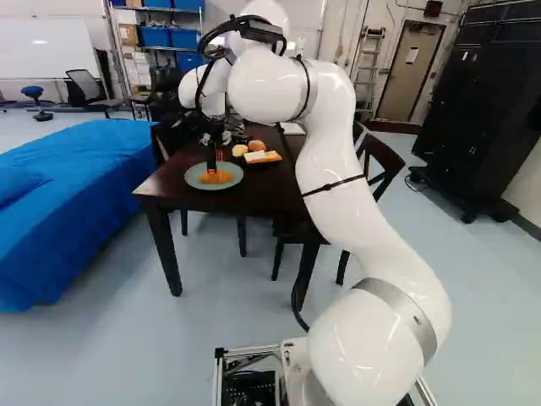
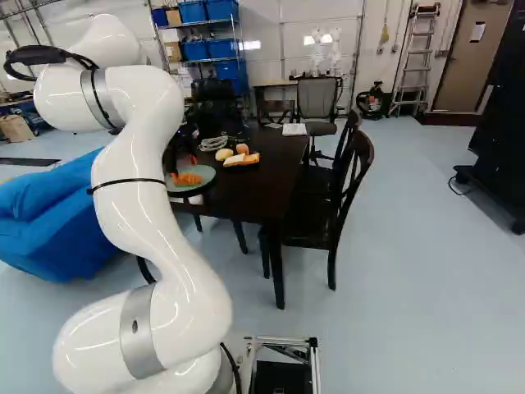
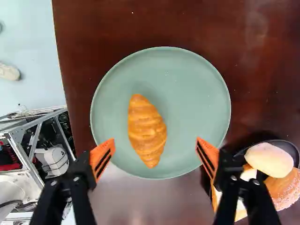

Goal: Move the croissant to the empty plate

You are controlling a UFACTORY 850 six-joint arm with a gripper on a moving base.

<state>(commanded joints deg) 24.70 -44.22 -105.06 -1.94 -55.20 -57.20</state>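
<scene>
Green plate near the table's near edge, toward its left corner – holds the croissant, off-centre. Black dish just beside, farther from that corner, with a pale roll and other breads. Gripper low over green plate – fingers wide apart, one close to the dish. Coiled cable beyond; chairs along right edge.

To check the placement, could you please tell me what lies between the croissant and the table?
The round green plate lies between the croissant and the table, as the wrist view shows.
</scene>
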